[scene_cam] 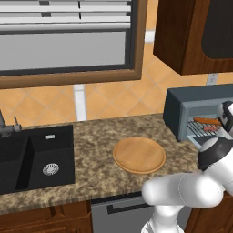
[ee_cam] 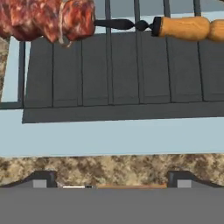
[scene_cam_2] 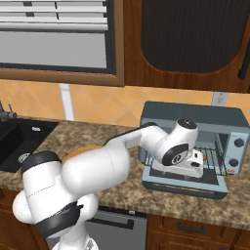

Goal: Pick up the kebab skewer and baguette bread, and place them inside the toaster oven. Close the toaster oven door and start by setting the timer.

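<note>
Apparently empty, the gripper (ee_cam: 111, 181) has its fingertips (ee_cam: 43, 178) spread wide, released, over the dropped toaster oven door (ee_cam: 122, 135). At twelve o'clock of the hand view, the kebab skewer (ee_cam: 52, 19) lies on the wire rack. Outward, the white arm reaches from the base into the toaster oven (scene_cam_2: 195, 117)'s open mouth. An orange-brown piece (scene_cam: 203, 120) lies inside, maybe the baguette bread; I cannot tell.

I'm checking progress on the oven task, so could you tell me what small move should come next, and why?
Probably draw the end effector back clear of the toaster oven door to get under it: the kebab skewer and baguette bread already lie inside, and the door is still down.
</note>
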Robot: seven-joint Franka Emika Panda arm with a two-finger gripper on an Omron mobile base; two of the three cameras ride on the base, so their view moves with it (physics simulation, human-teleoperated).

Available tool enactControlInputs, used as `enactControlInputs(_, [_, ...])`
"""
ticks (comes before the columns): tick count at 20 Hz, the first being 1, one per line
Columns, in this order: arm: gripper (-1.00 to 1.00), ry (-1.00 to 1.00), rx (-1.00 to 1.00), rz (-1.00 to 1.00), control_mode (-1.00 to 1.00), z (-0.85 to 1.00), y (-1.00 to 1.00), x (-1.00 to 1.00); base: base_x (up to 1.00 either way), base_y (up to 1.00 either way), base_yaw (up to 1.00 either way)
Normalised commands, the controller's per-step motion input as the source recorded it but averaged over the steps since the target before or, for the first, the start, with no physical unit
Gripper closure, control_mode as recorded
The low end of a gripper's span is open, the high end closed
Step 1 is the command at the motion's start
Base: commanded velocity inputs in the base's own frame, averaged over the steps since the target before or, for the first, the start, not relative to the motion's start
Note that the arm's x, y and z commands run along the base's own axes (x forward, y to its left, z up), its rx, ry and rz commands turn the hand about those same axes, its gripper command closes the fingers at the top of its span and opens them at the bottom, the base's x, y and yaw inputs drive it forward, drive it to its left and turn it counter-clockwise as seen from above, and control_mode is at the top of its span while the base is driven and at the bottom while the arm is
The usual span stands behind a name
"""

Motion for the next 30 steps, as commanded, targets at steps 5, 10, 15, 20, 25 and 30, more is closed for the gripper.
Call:
enactControlInputs(5, [-1.00,-0.06,0.00,-0.26,-1.00,-0.25,-0.08,0.26,0.00,0.00,0.00])
enactControlInputs(10, [-1.00,-0.04,0.00,-0.19,-1.00,-0.23,-0.15,0.16,0.00,0.00,0.00])
enactControlInputs(15, [-1.00,-0.05,0.00,-0.17,-1.00,-0.21,-0.12,0.11,0.00,0.00,0.00])
enactControlInputs(20, [-1.00,-0.05,0.00,-0.16,-1.00,-0.20,-0.11,0.15,0.00,0.00,0.00])
enactControlInputs(25, [-1.00,-0.05,0.00,-0.16,-1.00,-0.20,-0.09,0.12,0.00,0.00,0.00])
enactControlInputs(30, [-1.00,-0.09,0.00,-0.15,-1.00,-0.10,-0.06,0.20,0.00,0.00,0.00])
